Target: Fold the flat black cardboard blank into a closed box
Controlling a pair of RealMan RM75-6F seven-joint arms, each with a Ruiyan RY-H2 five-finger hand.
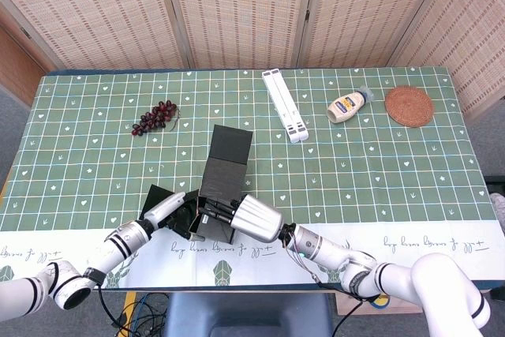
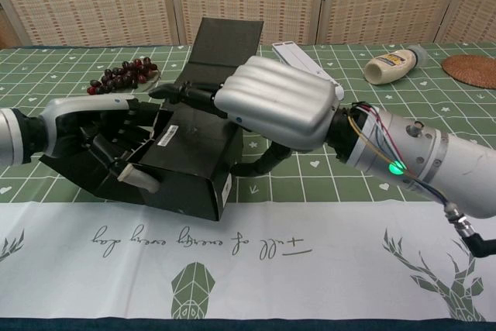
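Note:
The black cardboard box [image 1: 219, 192] [image 2: 195, 170] lies partly folded near the table's front edge. Its long lid flap [image 1: 231, 146] [image 2: 226, 41] sticks up and away toward the table's middle. My left hand [image 1: 169, 210] [image 2: 107, 134] curls its fingers against the box's left end, with the thumb low on the front face. Over the box's top lies my right hand [image 1: 254, 218] [image 2: 277, 103], its dark fingers reaching leftward across the top panel while the thumb touches the box's right side. A white label [image 2: 166, 136] shows on the top panel.
A bunch of dark grapes [image 1: 155, 117] [image 2: 121, 77] lies behind and left of the box. White flat bars [image 1: 285, 105], a mayonnaise bottle [image 1: 348, 105] [image 2: 395, 64] and a round woven coaster [image 1: 409, 106] sit at the back right. A white printed strip [image 2: 248, 246] runs along the front edge.

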